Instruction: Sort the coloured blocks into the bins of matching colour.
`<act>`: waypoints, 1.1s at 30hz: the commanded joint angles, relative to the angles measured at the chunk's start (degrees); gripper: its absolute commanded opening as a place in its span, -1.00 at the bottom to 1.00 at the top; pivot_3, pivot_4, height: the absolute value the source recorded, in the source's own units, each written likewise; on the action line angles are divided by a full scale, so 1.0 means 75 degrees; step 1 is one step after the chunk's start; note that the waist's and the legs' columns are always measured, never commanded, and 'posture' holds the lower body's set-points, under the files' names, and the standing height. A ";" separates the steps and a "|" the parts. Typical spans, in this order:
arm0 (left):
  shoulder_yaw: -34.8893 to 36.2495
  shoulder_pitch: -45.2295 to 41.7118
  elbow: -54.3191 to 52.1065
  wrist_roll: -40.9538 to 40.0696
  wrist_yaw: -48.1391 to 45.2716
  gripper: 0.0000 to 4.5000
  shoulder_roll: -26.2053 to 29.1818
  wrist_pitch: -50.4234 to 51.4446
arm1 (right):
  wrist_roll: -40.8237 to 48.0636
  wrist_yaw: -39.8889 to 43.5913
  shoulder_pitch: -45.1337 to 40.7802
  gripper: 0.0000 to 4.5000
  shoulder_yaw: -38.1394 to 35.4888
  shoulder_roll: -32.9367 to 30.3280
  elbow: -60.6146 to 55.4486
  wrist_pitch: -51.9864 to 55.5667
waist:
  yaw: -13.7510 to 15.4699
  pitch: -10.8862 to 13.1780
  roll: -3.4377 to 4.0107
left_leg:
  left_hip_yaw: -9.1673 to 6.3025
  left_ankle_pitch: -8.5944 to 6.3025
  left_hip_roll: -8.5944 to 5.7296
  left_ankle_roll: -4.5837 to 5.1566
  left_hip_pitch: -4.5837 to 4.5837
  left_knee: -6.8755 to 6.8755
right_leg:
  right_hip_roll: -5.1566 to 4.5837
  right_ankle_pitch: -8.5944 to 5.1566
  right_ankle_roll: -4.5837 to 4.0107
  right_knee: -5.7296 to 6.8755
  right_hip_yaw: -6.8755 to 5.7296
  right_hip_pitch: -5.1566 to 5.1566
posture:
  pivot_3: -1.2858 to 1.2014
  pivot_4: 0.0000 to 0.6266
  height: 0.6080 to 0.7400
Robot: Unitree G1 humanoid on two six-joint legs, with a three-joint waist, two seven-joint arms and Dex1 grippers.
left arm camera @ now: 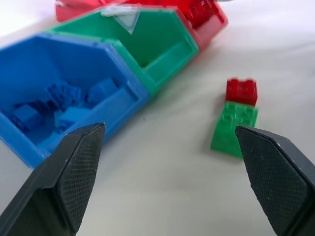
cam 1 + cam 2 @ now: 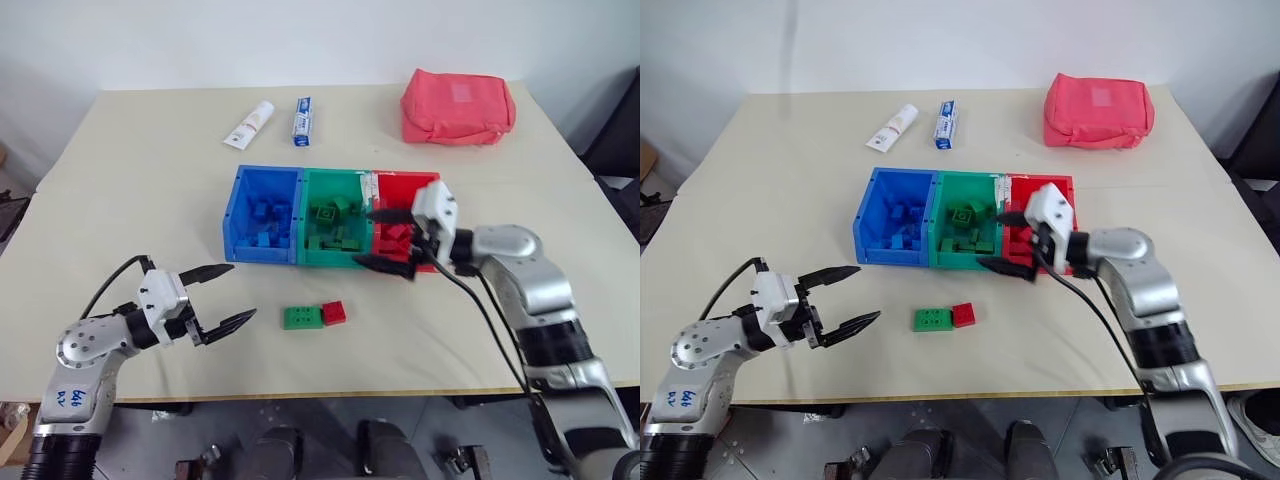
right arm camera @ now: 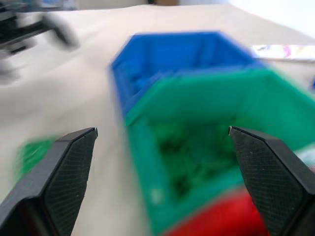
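Note:
Three joined bins sit mid-table: blue, green and red. Each holds several blocks of its own colour. In front of them, loose on the table, a green block and a red block lie touching each other. My right gripper is open and empty, pointing left over the near part of the red bin where it meets the green one. At the front left, just above the table, my left gripper is open and empty. It points toward the two loose blocks and stays well short of them.
A red fabric pouch lies at the back right. A white tube and a small blue-and-white box lie at the back centre. The table's front edge runs some way below the loose blocks. Bare tabletop lies left of the bins.

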 commanded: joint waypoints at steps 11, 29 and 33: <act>-0.1184 -0.1035 -0.0456 0.0023 -0.1057 1.00 0.0629 0.1314 | 0.0640 0.0415 0.3599 0.98 -0.1992 -0.1584 -0.2182 -0.0527 | 0.0018 0.0001 0.0002 | 0.0005 0.0001 0.0011 -0.0002 0.0002 0.0002 | 0.0001 0.0000 0.0001 -0.0005 0.0013 0.0008 | 0.03 -0.52 1.00; -0.4824 -0.3928 -0.0845 0.2734 0.0947 1.00 -0.1042 0.4626 | 0.0741 -0.1401 0.5943 0.98 -0.1911 -0.0876 -0.4906 -0.0072 | 0.0195 0.0012 -0.0018 | 0.0011 0.0005 0.0002 0.0001 0.0003 0.0015 | 0.0029 0.0002 0.0006 0.0005 0.0006 0.0010 | 0.03 -0.52 1.00; -0.4890 -0.4029 -0.0492 0.2735 0.0743 0.74 -0.1198 0.4331 | 0.0693 -0.1778 0.6095 1.00 -0.1843 -0.0784 -0.5205 0.0041 | 0.0209 0.0012 -0.0018 | 0.0010 0.0005 0.0001 0.0001 0.0003 0.0017 | 0.0028 0.0002 0.0006 0.0005 0.0006 0.0011 | 0.03 -0.52 1.00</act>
